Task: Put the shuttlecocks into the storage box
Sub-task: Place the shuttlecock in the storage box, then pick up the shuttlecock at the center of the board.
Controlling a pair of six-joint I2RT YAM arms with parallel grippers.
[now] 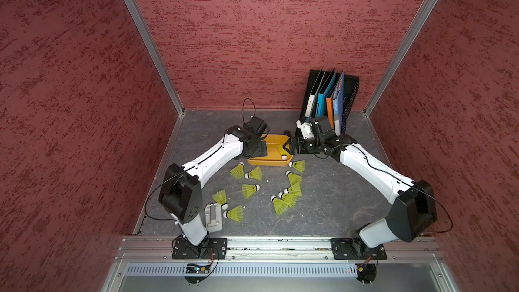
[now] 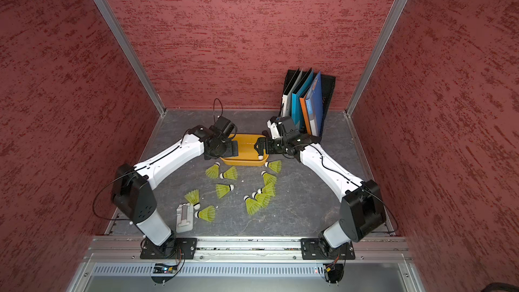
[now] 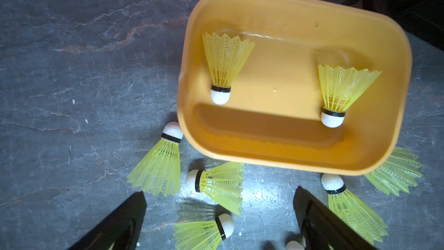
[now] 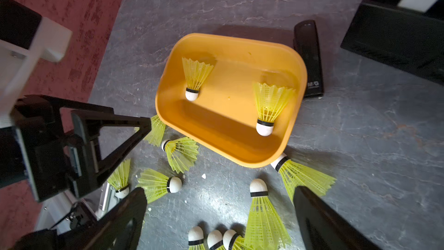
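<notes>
Grey marbled counter [image 1: 337,206] is carrying the storage box [image 3: 406,73], with two shuttlecocks [image 3: 224,61] lying inside and the rest lying beside it. Your left hand [image 3: 219,193] and right hand [image 4: 221,189] are hanging wide open, empty. You're likely handling featherlight, springy skirts, so be pinching near the firm tip.

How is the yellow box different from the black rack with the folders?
The storage box is orange-yellow and low; the file rack is black mesh and tall. The storage box holds two shuttlecocks; the file rack holds folders. Both sit on the grey table.
</notes>
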